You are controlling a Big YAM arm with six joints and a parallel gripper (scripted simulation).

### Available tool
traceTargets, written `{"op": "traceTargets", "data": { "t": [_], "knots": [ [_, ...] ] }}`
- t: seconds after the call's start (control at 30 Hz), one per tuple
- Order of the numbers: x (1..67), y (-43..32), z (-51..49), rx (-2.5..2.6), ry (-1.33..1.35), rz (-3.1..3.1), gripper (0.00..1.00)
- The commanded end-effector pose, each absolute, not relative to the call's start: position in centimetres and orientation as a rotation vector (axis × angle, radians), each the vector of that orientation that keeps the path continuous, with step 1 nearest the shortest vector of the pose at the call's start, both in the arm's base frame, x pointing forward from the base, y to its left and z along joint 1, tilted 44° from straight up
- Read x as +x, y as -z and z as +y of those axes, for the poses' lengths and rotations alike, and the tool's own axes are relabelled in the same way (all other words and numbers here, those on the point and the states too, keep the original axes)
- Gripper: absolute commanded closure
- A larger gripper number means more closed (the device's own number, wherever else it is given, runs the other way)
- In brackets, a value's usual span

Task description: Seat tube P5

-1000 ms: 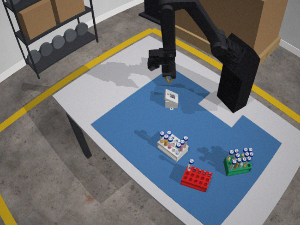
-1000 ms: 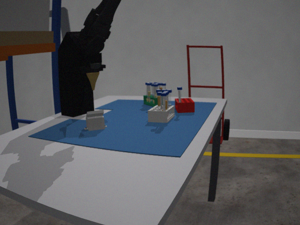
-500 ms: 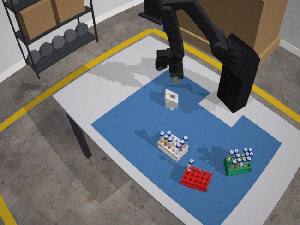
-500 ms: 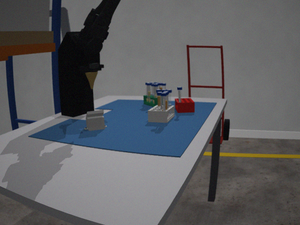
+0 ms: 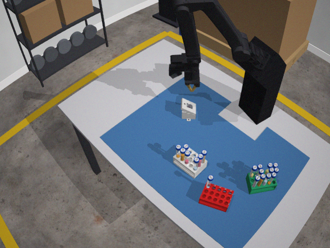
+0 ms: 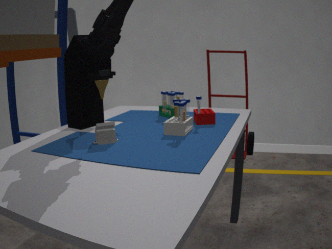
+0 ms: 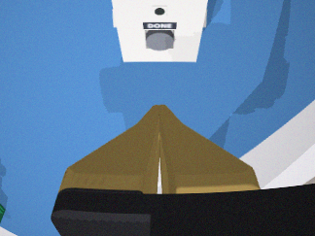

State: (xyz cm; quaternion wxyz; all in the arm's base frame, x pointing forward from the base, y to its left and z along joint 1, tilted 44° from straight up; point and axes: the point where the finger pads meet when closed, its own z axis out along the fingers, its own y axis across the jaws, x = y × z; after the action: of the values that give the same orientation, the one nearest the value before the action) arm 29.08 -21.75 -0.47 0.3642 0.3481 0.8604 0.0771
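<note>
DONE box (image 7: 158, 23) lies just ahead of and below the gripper (image 7: 158, 116); fingers pressed together, empty, tip aimed short of its button (image 7: 158, 39).

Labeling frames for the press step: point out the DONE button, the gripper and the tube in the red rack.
DONE button (image 7: 158, 39): wrist view, grey button face.
gripper (image 7: 158, 113): wrist view, closed fingertips.
tube in the red rack (image 5: 210, 177): top view, blue cap.

Three racks (image 5: 190, 167) beside DONE box (image 5: 188, 107) on mat (image 5: 149, 133).
</note>
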Motion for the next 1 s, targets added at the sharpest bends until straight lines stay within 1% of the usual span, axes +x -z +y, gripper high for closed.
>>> {"op": "traceTargets", "data": {
  "t": [0.0, 0.27, 0.53, 0.63, 0.97],
  "knots": [
    [29.0, -0.3, -22.4, 0.900, -0.180, 2.194, 1.00],
    [29.2, -0.6, -22.7, 0.895, -0.177, 2.191, 1.00],
    [30.8, 1.7, -22.2, 0.893, -0.196, 2.205, 1.00],
    [30.2, 2.1, -22.4, 0.920, -0.192, 2.202, 1.00],
    [32.3, 3.3, -22.7, 0.901, -0.194, 2.202, 1.00]
  ]
}}
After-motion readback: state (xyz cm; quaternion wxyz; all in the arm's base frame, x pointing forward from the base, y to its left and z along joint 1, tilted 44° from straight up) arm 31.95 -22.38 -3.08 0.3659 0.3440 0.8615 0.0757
